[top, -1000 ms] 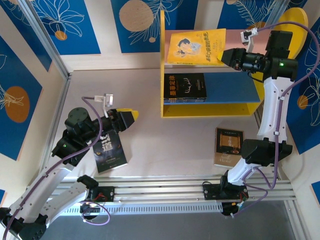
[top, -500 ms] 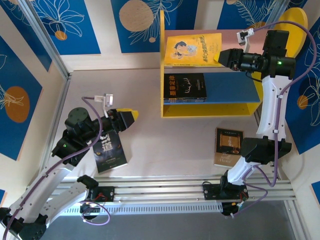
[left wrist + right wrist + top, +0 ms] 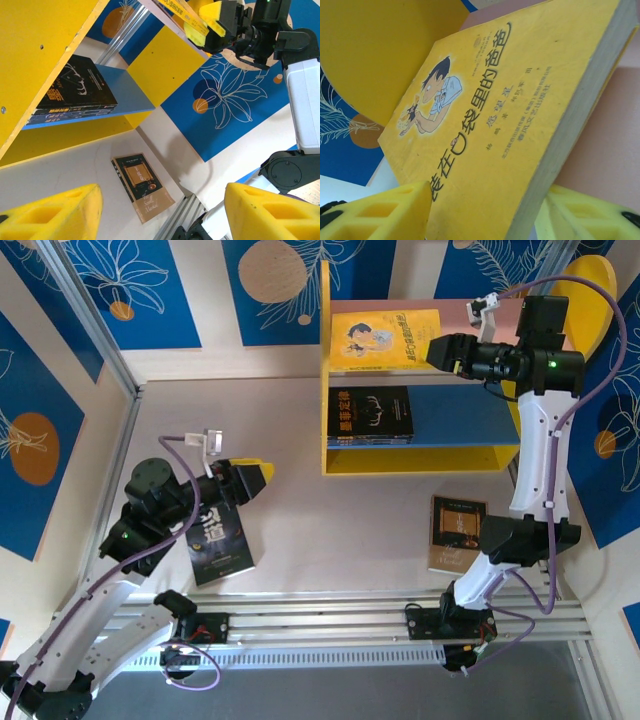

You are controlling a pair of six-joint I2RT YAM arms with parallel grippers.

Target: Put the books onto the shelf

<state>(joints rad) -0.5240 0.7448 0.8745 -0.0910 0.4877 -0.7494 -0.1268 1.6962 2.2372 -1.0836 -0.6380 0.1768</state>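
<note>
Since the earlier frame the yellow book [image 3: 385,338] has turned from a skewed pose to sit nearly square over the pink upper board [image 3: 605,150] of the shelf [image 3: 325,370], its right end still raised, and the right tool [image 3: 432,350] has followed its right corner. The fingers straddle that corner; they are opening to release it. The left arm hides the top of a dark book [image 3: 220,545] on the desk [image 3: 330,530]; the left tool [image 3: 262,475], barely shifted, hovers released. Black books [image 3: 370,415] lie stacked on the blue lower board [image 3: 470,415], their count unclear. A brown book [image 3: 457,532] lies on the pale desk, which blue leaf-print panels [image 3: 130,290] enclose.
</note>
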